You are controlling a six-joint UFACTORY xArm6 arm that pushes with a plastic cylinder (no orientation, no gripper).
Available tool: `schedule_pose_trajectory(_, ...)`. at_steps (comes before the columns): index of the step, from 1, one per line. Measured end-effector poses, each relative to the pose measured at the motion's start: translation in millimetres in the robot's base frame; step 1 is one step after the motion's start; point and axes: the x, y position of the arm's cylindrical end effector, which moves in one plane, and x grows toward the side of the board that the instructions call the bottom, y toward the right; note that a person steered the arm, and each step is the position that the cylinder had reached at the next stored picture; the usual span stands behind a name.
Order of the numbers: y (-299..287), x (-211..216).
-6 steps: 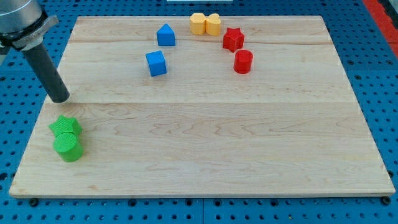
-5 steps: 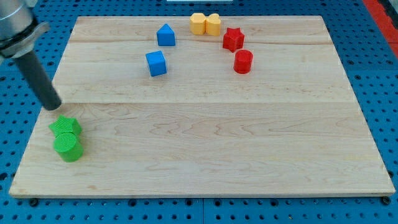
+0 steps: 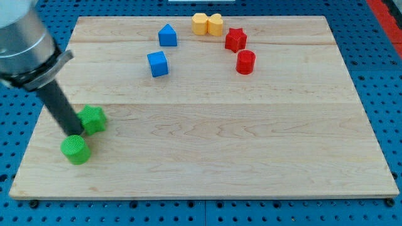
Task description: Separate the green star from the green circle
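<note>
Green star [image 3: 93, 119] right of tool [image 3: 75, 132]

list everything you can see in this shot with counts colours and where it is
green star block: 1, green, near the view's left edge, up and right of the green circle, a small gap between them
green circle block: 1, green, the view's lower left
blue blocks: 2, blue, upper left of centre; a house-like one above a cube-like one
yellow blocks: 2, yellow, side by side at the view's top edge; shapes hard to tell
red star block: 1, red, upper middle
red cylinder-like block: 1, red, just below the red star
wooden board: 1, light wood, fills most of the view
blue pegboard surface: 1, blue, around the board
my tip: 1, dark rod, against the green star's left, just above the green circle
</note>
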Motion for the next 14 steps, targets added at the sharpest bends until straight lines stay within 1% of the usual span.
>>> schedule_pose_trajectory(1,37.6,-13.9)
schedule_pose_trajectory(2,32.1,-14.7)
schedule_pose_trajectory(3,32.1,-32.6)
schedule_pose_trajectory(4,32.1,-37.5)
schedule_pose_trajectory(6,-12.1,-40.5)
schedule_pose_trajectory(7,-12.1,-45.3)
schedule_pose_trajectory(8,-11.0,-65.0)
schedule_pose_trajectory(9,0.4,-80.3)
schedule_pose_trajectory(12,67.4,-80.9)
schedule_pose_trajectory(13,71.9,-80.9)
schedule_pose_trajectory(14,68.2,-95.1)
